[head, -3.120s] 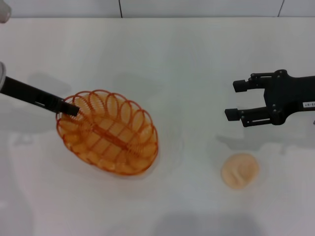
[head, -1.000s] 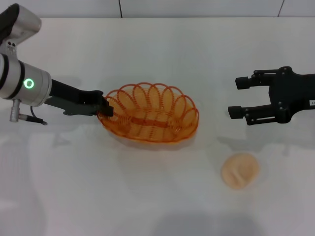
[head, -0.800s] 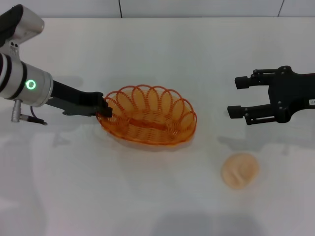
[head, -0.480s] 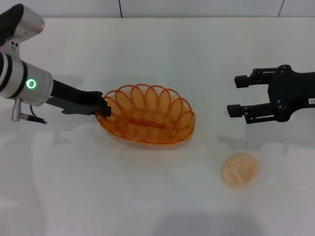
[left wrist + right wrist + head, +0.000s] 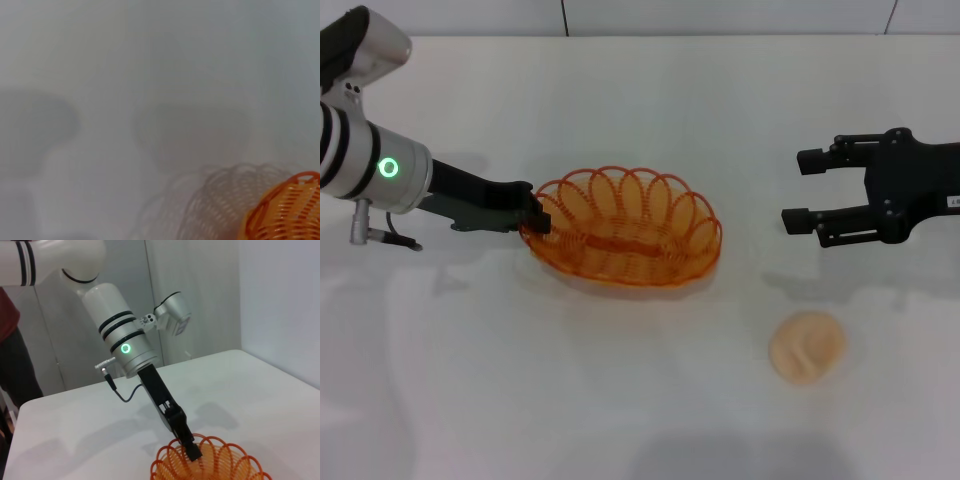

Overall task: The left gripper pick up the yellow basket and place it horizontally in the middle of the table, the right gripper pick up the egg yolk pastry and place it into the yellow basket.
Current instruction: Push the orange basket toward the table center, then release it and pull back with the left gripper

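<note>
The orange basket (image 5: 622, 240) lies lengthwise left to right near the middle of the white table (image 5: 650, 410). My left gripper (image 5: 535, 218) is shut on the rim at the basket's left end. I cannot tell whether the basket rests on the table or hangs just above it. The basket's edge shows in the left wrist view (image 5: 287, 210), with its shadow beside it. The right wrist view shows the left gripper (image 5: 192, 452) on the basket rim (image 5: 220, 467). My right gripper (image 5: 797, 189) is open and empty, right of the basket. The egg yolk pastry (image 5: 807, 347) sits on the table in front of it.
The table's far edge meets a pale wall (image 5: 720, 15). A person in dark red stands beyond the table in the right wrist view (image 5: 10, 340). Bare tabletop lies between the basket and the pastry.
Over three seconds my left gripper carried the basket right and turned it from slanted to lengthwise. In the last second it only shifted slightly. The right gripper and pastry barely moved.
</note>
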You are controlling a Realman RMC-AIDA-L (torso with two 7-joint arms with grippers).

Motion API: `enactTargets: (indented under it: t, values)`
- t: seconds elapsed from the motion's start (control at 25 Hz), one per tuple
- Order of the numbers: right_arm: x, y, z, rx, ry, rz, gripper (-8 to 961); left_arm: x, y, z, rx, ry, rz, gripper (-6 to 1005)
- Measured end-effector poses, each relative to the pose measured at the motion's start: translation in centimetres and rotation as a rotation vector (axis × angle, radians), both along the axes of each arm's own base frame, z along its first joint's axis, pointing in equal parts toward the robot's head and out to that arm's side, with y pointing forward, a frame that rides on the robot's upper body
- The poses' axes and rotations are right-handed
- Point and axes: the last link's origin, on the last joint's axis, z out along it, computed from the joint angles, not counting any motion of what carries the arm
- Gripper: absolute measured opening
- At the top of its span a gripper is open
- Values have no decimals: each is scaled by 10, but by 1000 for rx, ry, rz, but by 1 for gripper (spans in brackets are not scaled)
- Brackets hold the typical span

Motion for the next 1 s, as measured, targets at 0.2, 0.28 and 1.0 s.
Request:
enactTargets:
  t: [0.2,0.28,1.0]
  values:
    - [1,0,1,0,1,-4,733,2,1,-1,14,-26,22,85]
    - [1,0,1,-1,1,-4,732,2,1,-2,13,-30,28,85]
    - [0,-1,0,-8,3,3,730,-4,0,-9,15,-15,48,84]
